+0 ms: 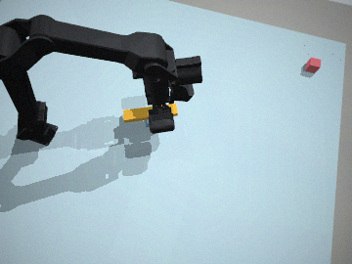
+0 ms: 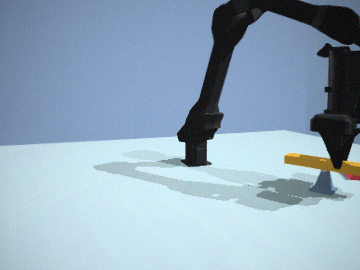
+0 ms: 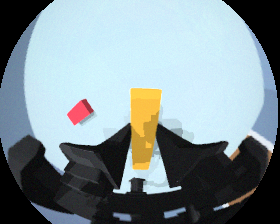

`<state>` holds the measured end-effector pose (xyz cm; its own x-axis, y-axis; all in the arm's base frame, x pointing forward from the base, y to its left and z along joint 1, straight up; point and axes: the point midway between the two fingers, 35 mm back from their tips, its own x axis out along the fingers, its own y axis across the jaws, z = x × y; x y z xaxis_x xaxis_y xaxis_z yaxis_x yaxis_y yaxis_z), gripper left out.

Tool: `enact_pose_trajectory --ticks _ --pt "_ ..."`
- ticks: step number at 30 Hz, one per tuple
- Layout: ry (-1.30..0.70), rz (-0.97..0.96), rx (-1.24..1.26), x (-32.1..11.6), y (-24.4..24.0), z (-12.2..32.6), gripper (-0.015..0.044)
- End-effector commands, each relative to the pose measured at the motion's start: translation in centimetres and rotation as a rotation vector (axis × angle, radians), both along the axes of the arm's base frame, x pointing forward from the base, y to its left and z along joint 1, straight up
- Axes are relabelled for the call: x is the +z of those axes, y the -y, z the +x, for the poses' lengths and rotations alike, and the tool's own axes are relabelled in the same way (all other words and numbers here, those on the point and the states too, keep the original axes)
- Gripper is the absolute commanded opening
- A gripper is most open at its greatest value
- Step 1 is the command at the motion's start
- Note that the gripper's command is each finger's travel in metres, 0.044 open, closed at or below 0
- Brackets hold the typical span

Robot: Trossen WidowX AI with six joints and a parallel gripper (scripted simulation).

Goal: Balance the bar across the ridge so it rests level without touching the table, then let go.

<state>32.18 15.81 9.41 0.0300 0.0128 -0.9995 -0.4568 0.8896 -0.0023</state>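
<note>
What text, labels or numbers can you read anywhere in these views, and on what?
None: no view shows any readable text.
Bar: plain yellow, no markings.
Ridge: plain grey-blue, no markings.
Red cube: plain, no markings.
Gripper, shut on the bar: plain black, no label or brand visible.
Table: pale blue, no print.
</note>
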Motion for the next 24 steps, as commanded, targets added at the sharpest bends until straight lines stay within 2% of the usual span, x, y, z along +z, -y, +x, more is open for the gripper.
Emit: enact_pose_trajectory --ticks 1,11,17,24 --pt "0.000 0.000 0.000 0.00 0.00 0.00 0.0000" --pt "0.000 0.000 0.000 0.00 0.00 0.00 0.0000" --pt "0.000 0.000 0.000 0.00 0.00 0.00 0.0157" --pt "0.000 0.000 0.000 0.00 0.00 0.00 0.0167"
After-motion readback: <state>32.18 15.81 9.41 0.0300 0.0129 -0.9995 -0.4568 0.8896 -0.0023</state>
